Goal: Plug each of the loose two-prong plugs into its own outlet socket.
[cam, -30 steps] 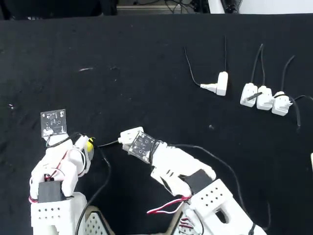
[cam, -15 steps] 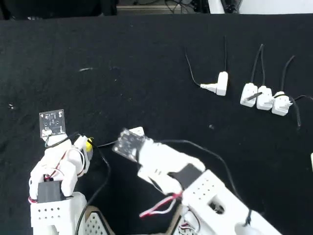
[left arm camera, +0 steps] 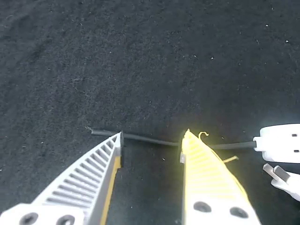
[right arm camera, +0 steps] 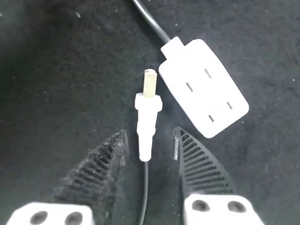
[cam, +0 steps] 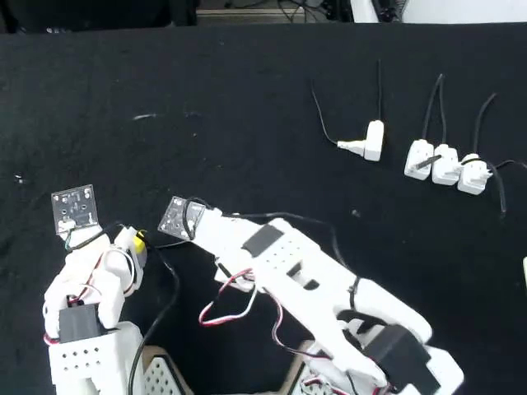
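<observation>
Black-cloth counter (cam: 206,99), items listed from the left.

- Left arm (cam: 86,288): stands at the near left corner of the counter, its wrist board pointing away from the base.
- Left claw (left arm camera: 152,140): open. One ribbed grey finger (left arm camera: 105,161) and one yellow finger (left arm camera: 206,176) are spread wide above the cloth and hold nothing.
- Black cord (left arm camera: 150,139): lies flat across the claw's gap, just past both tips. One end lies loose on the cloth and the other runs to a white body at the edge of the left wrist view.
- Right arm (cam: 288,263): reaches from the near right corner across to the middle-left of the counter, ending beside the left arm's wrist.
- Right claw (right arm camera: 149,132): open, with black ribbed fingers (right arm camera: 101,164) on either side of a plug. Neither visibly presses on it.
- Two-prong plug (right arm camera: 147,117): white and loose on the cloth, prongs pointing away from the claw, with a thin cord trailing back between the fingers.
- Outlet block (right arm camera: 206,86): white, slotted face up, lying just beside the plug's prongs and at an angle to them. Nothing is inserted in it.
- White outlet block with a plug (cam: 370,140) joined to it: lies far right of centre, with black cords leading away.
- Three white blocks (cam: 445,164): sit in a row near the right edge, packed close, each with a black cord.
</observation>
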